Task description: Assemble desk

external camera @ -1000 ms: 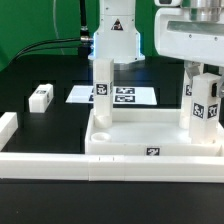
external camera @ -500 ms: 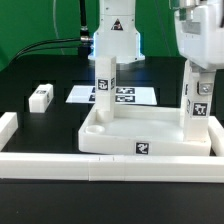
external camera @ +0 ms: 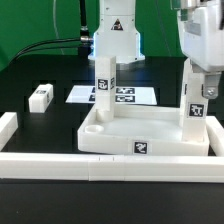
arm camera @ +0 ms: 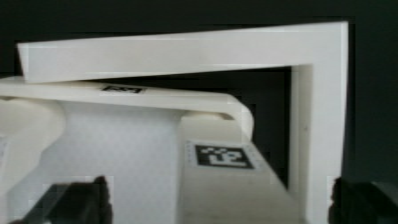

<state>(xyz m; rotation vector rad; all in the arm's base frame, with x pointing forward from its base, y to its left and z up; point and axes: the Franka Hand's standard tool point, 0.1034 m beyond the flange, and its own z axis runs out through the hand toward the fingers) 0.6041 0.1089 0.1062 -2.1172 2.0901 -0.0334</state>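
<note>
The white desk slab [external camera: 110, 143] lies tray-side up near the front rail, a tag on its front wall. Three white tagged legs stand upright in it: one at the back left corner [external camera: 103, 85], two at the exterior view's right [external camera: 195, 118]. My gripper [external camera: 200, 90] hangs over the front right leg, its fingers on either side of the leg's top. In the wrist view that leg [arm camera: 160, 150] fills the space between the dark fingertips [arm camera: 80, 200], with a gap on one side, so my gripper [arm camera: 222, 205] is open. The slab's rim [arm camera: 320, 90] shows beyond.
A loose white leg [external camera: 40, 96] lies on the black table at the exterior view's left. The marker board [external camera: 130, 96] lies behind the slab. Long white rails [external camera: 60, 165] run along the front and left. The arm's base [external camera: 117, 35] stands at the back.
The slab and front right leg shifted slightly to the exterior view's left. The jaws then spread apart and let go of the front right leg.
</note>
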